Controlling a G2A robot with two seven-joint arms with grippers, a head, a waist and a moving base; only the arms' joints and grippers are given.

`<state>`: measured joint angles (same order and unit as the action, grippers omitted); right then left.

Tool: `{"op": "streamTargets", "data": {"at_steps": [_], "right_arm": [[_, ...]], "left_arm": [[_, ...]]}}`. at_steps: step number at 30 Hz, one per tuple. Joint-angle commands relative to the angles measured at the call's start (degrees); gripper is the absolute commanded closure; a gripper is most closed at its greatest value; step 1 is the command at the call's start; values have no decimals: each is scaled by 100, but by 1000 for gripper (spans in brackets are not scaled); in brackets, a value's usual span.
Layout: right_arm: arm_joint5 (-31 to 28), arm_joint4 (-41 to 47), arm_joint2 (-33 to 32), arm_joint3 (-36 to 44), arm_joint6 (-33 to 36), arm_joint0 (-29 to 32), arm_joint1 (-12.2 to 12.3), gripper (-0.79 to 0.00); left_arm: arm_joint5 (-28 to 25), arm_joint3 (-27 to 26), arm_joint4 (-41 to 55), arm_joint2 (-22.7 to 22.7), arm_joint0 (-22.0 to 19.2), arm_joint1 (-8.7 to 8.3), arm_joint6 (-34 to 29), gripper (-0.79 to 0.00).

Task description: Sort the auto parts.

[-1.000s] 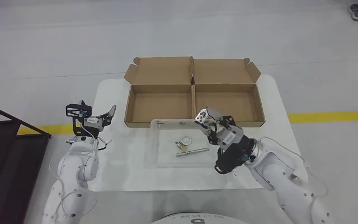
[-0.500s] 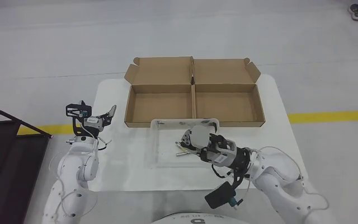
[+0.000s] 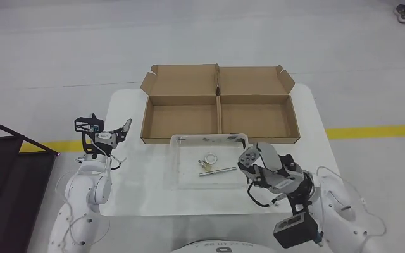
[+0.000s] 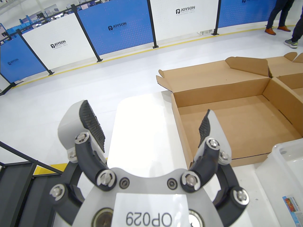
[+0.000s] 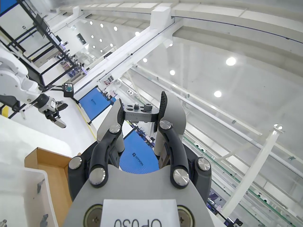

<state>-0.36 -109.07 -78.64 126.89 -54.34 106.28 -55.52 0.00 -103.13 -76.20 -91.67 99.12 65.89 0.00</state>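
While the left gripper [image 4: 145, 112] is hanging spread open near the left cardboard box [image 3: 180, 120], loose parts [image 3: 217, 171] are waiting in the clear tray [image 3: 209, 136]; rightward, the right gripper [image 5: 141, 105] is pinching a metal bracket [image 5: 138, 116], pointing upward beside the tray, likely clearing its rim before boxing.

Pale grey floor [image 3: 190, 38], yellow floor line [image 3: 367, 131], blue and white partition panels [image 4: 118, 36], white roof beams [image 5: 213, 37], ceiling lights [image 5: 230, 60]

Our arms [image 3: 92, 190] are white, trailing thin cables [image 3: 254, 196]. The left hand [image 4: 146, 116] and right hand [image 5: 141, 105] share grey fingers [image 4: 68, 128], black ribbed pads [image 4: 91, 121], silver screws [image 4: 106, 178] and white labels [image 4: 149, 204].
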Motion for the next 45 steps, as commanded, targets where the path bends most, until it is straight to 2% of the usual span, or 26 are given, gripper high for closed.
{"op": "streamTargets", "data": {"at_steps": [1,9,28,34,41,45], "right_arm": [[-26,204,-61,-25,-158,58,-1,0],[-146,766,-177,-284,-244,-35,-32,0],[-248,755,-163,-372,-273,-89,-90,0],[-153,1331,-572,-721,-289,17,-105,0],[380,1269,-1061,-1185,631,364,-133,0],[368,1745,-1207,-1652,924,341,-166,0]], "left_arm": [[0,0,0,0,0,0,0,-785],[0,0,0,0,0,0,0,-785],[0,0,0,0,0,0,0,-785],[0,0,0,0,0,0,0,-785],[0,0,0,0,0,0,0,-785],[0,0,0,0,0,0,0,-785]]}}
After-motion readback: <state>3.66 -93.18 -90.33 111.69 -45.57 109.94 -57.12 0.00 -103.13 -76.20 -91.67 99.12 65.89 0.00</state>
